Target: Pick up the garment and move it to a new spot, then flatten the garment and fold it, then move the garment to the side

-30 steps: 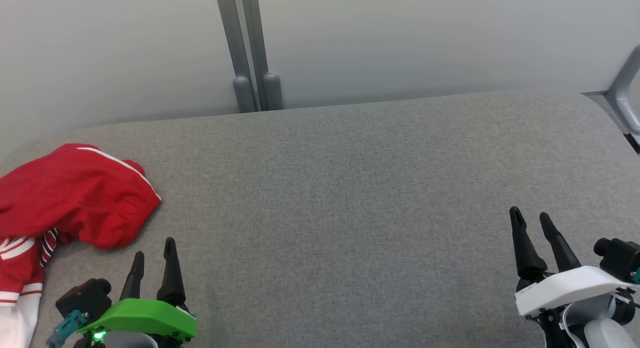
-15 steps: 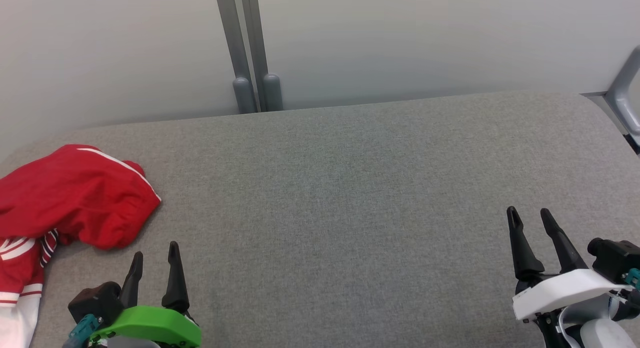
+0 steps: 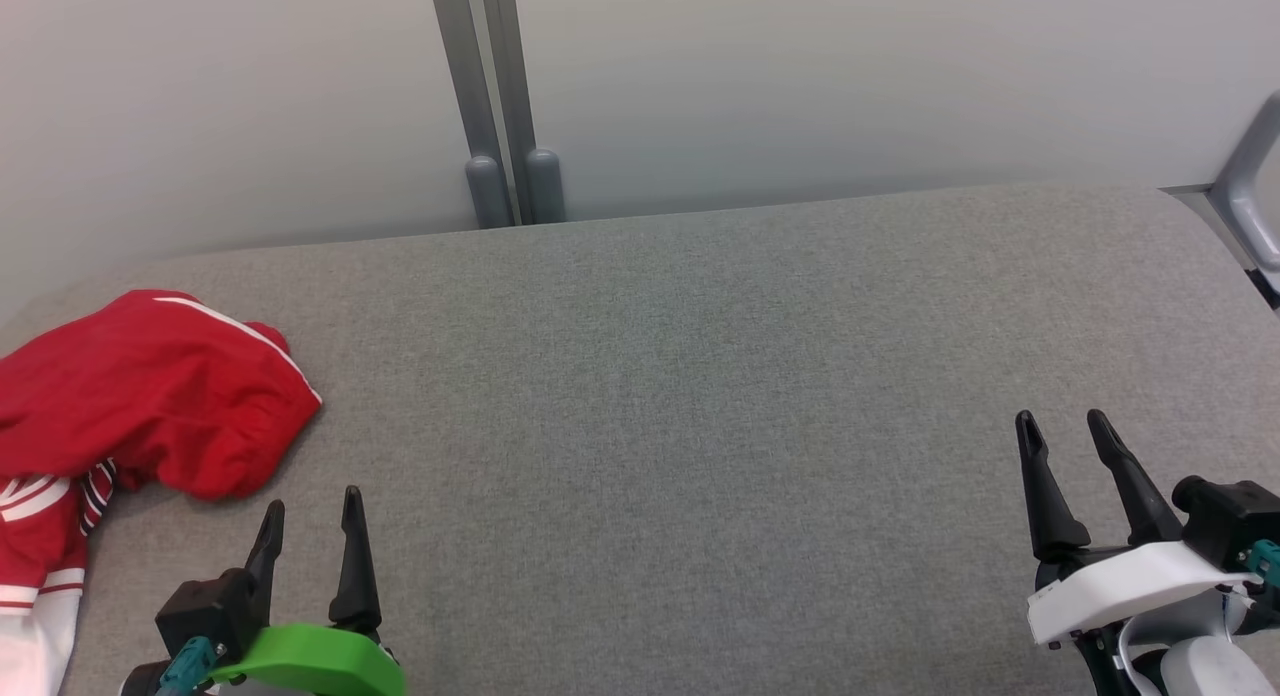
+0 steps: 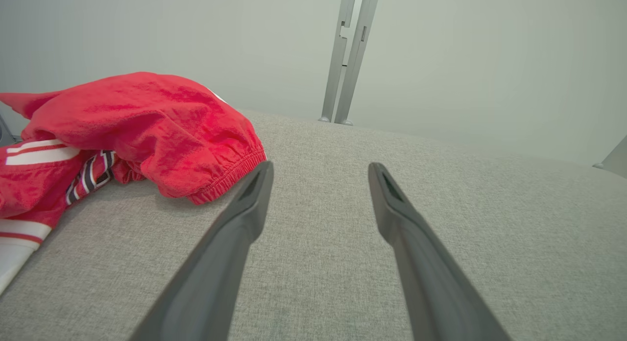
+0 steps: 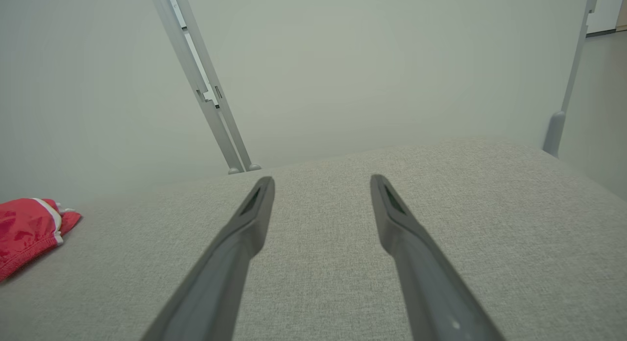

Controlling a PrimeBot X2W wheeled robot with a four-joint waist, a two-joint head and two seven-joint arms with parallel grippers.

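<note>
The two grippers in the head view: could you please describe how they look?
The left gripper has two long, tapered black fingers on a bright green shell, with a black block and teal connector beside it. The right gripper matches, but its shell is white.

The right gripper [image 5: 322,180] is holding its two dark fingers [image 5: 245,233] wide apart, and nothing is sitting between them. They are pointing out over a grey cloth surface [image 5: 514,223]. A red garment [image 5: 24,228] with a white stripe is lying bunched up at the left edge, well apart from the fingers. Two thin grey metal posts [image 5: 205,91] are rising behind the far edge, in front of a pale wall [image 5: 367,61]. Another grey post [image 5: 556,125] is standing at the far right corner.
</note>
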